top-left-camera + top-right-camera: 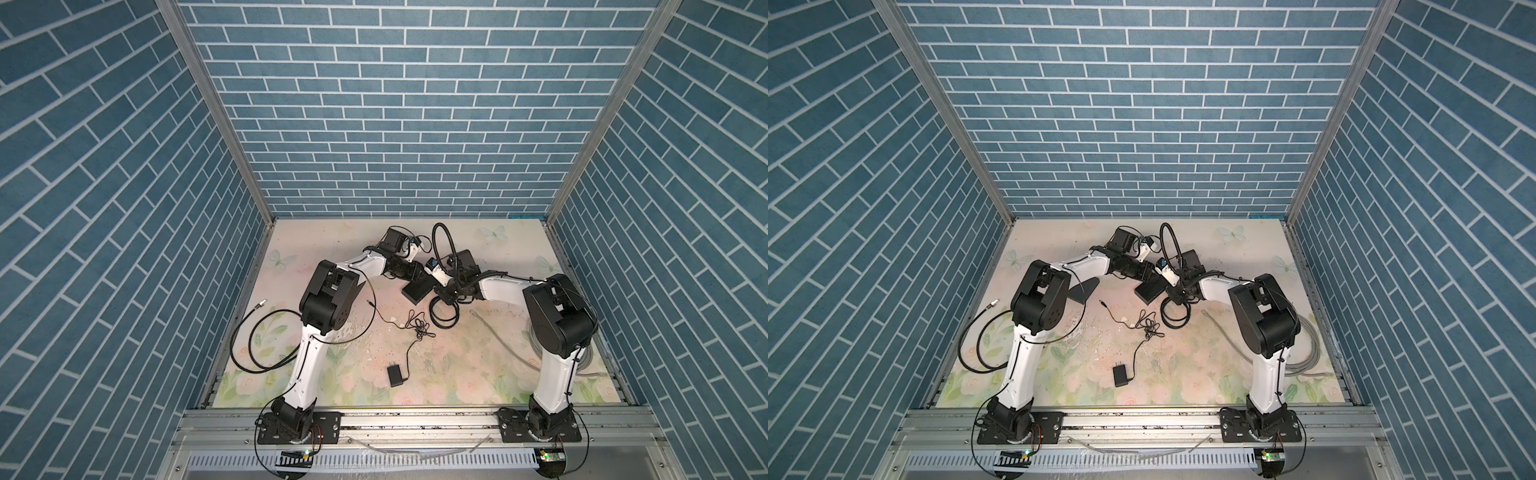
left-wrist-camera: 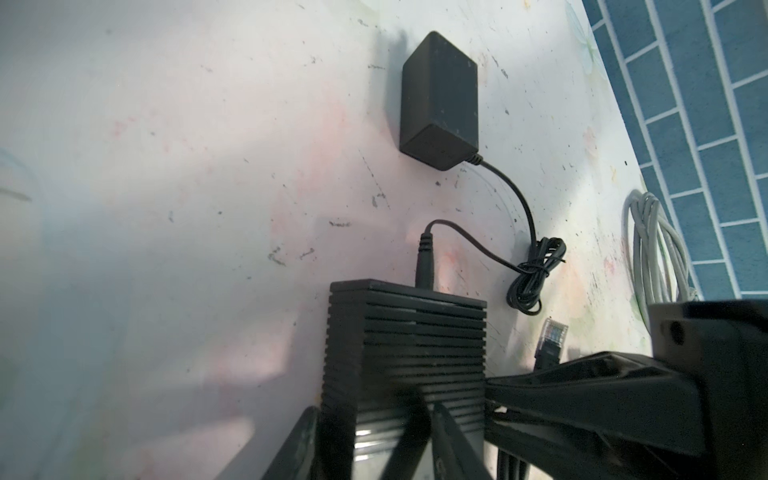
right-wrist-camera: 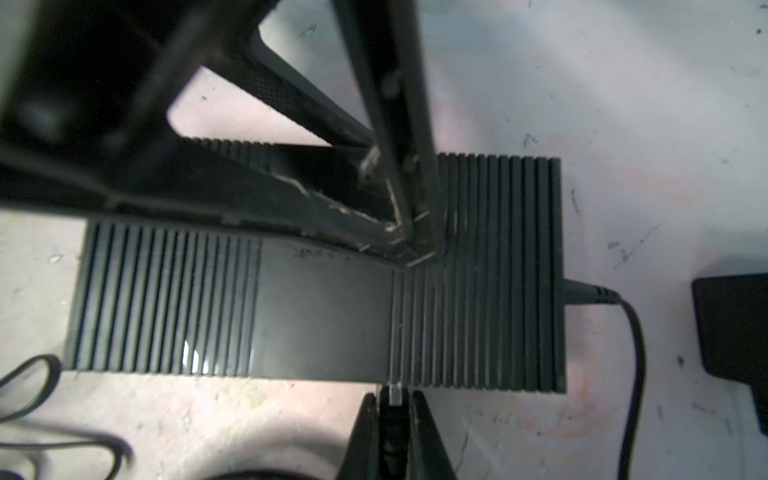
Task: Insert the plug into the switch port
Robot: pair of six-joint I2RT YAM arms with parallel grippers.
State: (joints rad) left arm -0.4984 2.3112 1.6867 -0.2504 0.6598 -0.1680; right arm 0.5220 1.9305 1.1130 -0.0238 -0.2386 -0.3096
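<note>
The plug (image 3: 395, 394), a clear-tipped network connector with a black boot, is pinched between the fingers of the right end effector (image 3: 395, 400), which is closed on it. Its tip sits right against the long side face of the switch (image 3: 324, 316), a flat black plastic box with ribbed ends and a smooth middle panel. From here I cannot tell whether the tip has entered a port.

In both top views the switch (image 1: 417, 289) (image 1: 1149, 291) lies flat on the desk (image 1: 457, 365), a pale floral-printed surface. It is toward the back middle, between the two wrists.

The left end effector (image 2: 376, 419) comes down over the switch's top from the opposite side. Its fingers (image 2: 291, 453) stand somewhat apart, and I cannot tell whether they clamp the box or only rest on it.

A black barrel connector (image 2: 426, 266) is plugged into one short end of the switch. Its thin cord runs through a tangled bundle to a black block-shaped power adapter (image 2: 440, 99) lying near that end.

A coiled grey cable (image 1: 536, 353) lies beside the right arm, and a loop of thick black cable (image 1: 249, 332) lies beside the left arm. A small black pronged charger (image 1: 397, 376) rests near the front middle. Blue brick-patterned walls (image 1: 395, 124) close in three sides.
</note>
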